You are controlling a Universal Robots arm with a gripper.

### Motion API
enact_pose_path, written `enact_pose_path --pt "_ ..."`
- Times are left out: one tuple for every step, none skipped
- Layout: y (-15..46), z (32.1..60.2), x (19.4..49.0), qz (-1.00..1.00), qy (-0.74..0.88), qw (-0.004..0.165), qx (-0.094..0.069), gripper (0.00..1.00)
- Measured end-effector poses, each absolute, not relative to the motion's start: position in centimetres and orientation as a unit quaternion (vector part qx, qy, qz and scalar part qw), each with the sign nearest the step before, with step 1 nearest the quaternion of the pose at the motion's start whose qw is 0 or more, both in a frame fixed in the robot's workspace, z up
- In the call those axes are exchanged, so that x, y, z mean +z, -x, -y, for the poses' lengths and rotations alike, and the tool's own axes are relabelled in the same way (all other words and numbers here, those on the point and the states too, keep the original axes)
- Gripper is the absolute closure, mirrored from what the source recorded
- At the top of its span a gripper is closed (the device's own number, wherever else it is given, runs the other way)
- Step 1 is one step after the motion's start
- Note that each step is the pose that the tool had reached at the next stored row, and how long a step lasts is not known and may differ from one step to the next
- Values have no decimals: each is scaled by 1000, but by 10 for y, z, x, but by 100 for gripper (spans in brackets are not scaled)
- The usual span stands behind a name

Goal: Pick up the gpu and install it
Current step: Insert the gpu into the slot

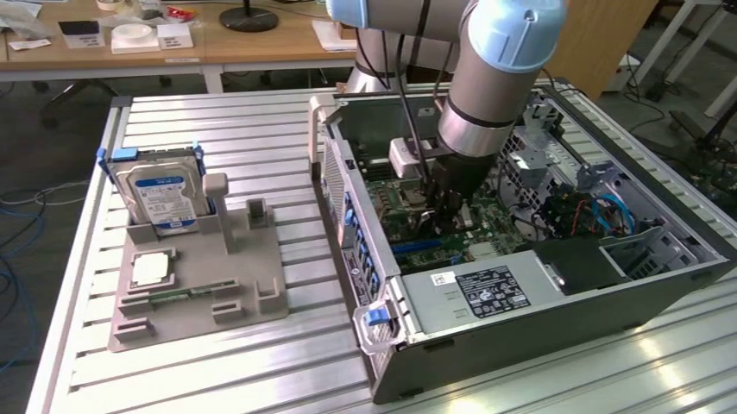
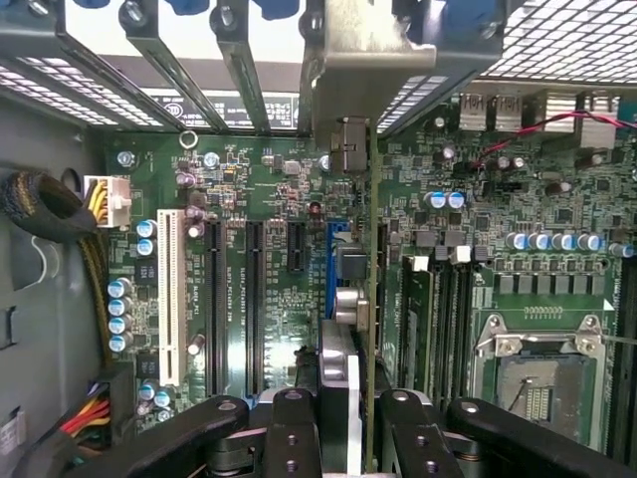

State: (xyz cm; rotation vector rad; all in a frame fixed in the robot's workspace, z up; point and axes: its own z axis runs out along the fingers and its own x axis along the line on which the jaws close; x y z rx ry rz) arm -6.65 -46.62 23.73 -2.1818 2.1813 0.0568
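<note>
Slotted aluminium tabletop [image 1: 230, 121] is seen under the whole setup, with wooden desks behind it. An open computer case [image 1: 553, 319] is laid on its side on this surface, and all places below are given from that case.

Outside the case, toward the exterior view's left, a grey fixture tray [image 1: 196, 297] is set. A hard drive [image 1: 161, 194] with a blue label is stood upright in it.

Inside the case, the gripper [image 2: 350, 403] is held low over the motherboard [image 2: 249, 169]. Its two black fingers [image 2: 294, 438] are clamped on the gpu [image 2: 371, 249], one on each flat face.

The card is carried on edge, with its green board edge running toward the case's rear wall. Its silvery bracket [image 2: 348, 50] is placed close against the slot openings there. A blue expansion slot [image 2: 331, 259] lies just beside the card's lower edge. Whether the contacts are already entered cannot be told.

The pickup is judged complete, and the insertion step is judged to be in hand. For seating, the card's lower edge would need to be lined up along the slot. The bracket would need to be kept true to its opening in the rear wall. Pressure would need to be applied straight toward the motherboard without tilt. A skewed push is judged likely to jam the card or strain the slot.
</note>
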Motion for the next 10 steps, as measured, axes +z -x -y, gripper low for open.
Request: enact_pose_path --pt "67 466 236 -707 707 28 18 72" --pt "67 466 235 -707 707 28 18 72" --pt "67 466 235 -707 707 28 18 72" --pt "68 466 234 -707 707 28 18 72" --pt "69 466 233 -707 707 28 18 72" --pt "70 466 233 -707 707 28 18 72" --pt "71 466 232 -707 707 28 18 72" --pt "71 466 232 -707 707 28 18 72" --pt "71 466 232 -707 707 28 18 72" --pt "71 466 232 -707 707 28 18 72"
